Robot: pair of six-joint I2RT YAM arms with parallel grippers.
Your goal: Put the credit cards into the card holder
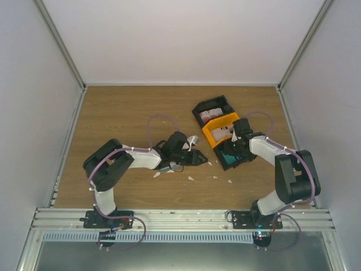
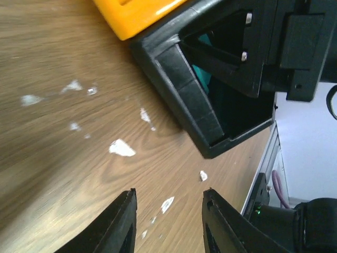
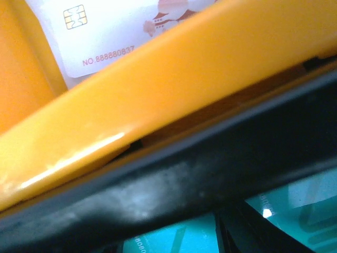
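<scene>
White booth walls, wooden worktop (image 1: 113, 113).
- Three bins in slanted row toward right edge: far black bin (image 1: 197, 113), orange bin (image 1: 213, 135), near black bin (image 2: 184, 89).
- Credit cards (image 1: 211, 116) lie in far black bin. One more credit card (image 3: 105, 31), chip up, flat in orange bin.
- Card holder: not surely picked out. Teal printed thing (image 3: 174, 242) in near black bin, cannot tell what.
- Right hand (image 1: 238, 141) low at wall between orange bin and near black bin; part-open.
- Left hand (image 2: 168, 203) part-open, empty, over white scraps (image 2: 122, 148) mid-worktop.

Step, likely: fetching card. Next move calls for fingers on thin card's edge and lift without dragging bin.
</scene>
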